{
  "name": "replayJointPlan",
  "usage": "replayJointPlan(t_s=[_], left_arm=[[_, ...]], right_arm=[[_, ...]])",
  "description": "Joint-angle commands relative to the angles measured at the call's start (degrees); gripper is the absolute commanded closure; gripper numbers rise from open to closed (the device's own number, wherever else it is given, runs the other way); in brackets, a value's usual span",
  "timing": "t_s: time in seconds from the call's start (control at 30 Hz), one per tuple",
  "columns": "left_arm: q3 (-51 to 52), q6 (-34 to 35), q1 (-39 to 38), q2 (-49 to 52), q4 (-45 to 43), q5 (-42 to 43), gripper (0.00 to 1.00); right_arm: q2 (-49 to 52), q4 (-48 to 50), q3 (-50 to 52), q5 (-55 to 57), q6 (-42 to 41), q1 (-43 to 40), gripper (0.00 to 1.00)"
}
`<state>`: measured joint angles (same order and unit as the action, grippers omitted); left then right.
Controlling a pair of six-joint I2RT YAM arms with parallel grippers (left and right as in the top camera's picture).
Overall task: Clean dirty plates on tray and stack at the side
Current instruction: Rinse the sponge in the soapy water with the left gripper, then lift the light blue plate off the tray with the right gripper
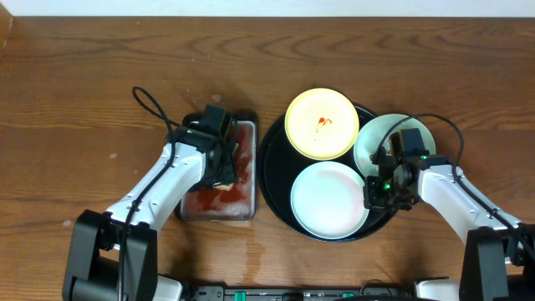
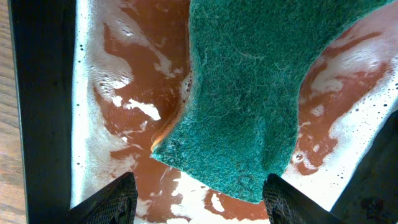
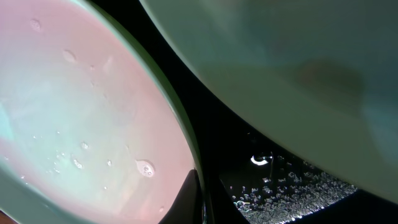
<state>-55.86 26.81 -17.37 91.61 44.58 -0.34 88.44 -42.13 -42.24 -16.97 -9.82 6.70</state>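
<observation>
While the left gripper (image 1: 224, 176) is held released over a pad (image 2: 249, 87) in red liquid (image 2: 134, 81), the right gripper (image 1: 374, 191) is clenched at the rim of the front plate (image 1: 328, 199) on the tray (image 1: 269, 167).

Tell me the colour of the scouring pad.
The pad is dark green, clearest in the left wrist view.

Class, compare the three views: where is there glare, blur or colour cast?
Overhead view: sharp, evenly lit, but the yellow plate glows washed-out at its centre. Left wrist view: the green scouring pad is crisp; foam highlights are blown white. Right wrist view: soft focus, pale plate tinted pink, a glint on the wet black tray.
</observation>
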Motion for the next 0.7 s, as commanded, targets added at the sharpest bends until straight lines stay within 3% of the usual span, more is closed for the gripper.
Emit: replayJointPlan(t_s=[0.0,0.4,0.67], left_arm=[[0.57,0.31,-0.07,0.09,0.2,-0.11,0.34],[0.57,0.28,-0.07,0.11,0.61,-0.13,0.34],[0.57,0.28,-0.07,0.11,0.83,-0.13,0.34]], right_arm=[[0.39,-0.48,0.42,-0.07,0.42,0.59,0.99],[-1.14,-1.2,0.04,-4.61,4.15,0.59,0.99],[-11.41,-2.32,-2.91,-3.08,5.22,0.52,0.99]])
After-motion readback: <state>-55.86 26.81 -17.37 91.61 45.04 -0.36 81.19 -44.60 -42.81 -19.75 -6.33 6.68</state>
